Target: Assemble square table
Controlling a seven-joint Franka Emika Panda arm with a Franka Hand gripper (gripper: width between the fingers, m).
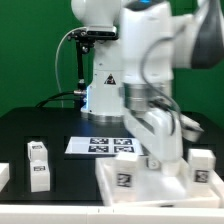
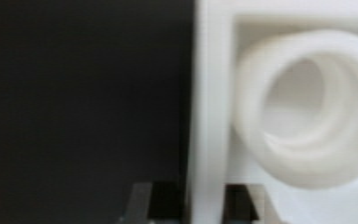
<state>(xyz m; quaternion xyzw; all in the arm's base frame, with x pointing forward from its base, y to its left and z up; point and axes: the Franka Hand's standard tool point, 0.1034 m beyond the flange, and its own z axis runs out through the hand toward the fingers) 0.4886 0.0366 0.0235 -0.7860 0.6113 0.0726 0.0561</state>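
Observation:
The white square table top (image 1: 135, 188) lies at the front of the black table, right of centre in the exterior view, with a tag on its face. My gripper (image 1: 160, 160) is down on its far edge. In the wrist view the top's raised rim (image 2: 211, 120) fills the gap between my two dark fingers (image 2: 158, 203), and my gripper (image 2: 204, 203) is shut on that rim. A round socket (image 2: 318, 110) of the top sits just beside the rim. Two white block legs with tags (image 1: 38, 152) (image 1: 40, 177) (image 1: 3, 175) stand at the exterior view's left, and another leg (image 1: 203, 165) at its right.
The marker board (image 1: 100, 145) lies flat behind the table top, in front of the robot base (image 1: 105, 95). The arm hangs over the right half of the table. Black table surface (image 2: 87, 100) shows beside the rim in the wrist view.

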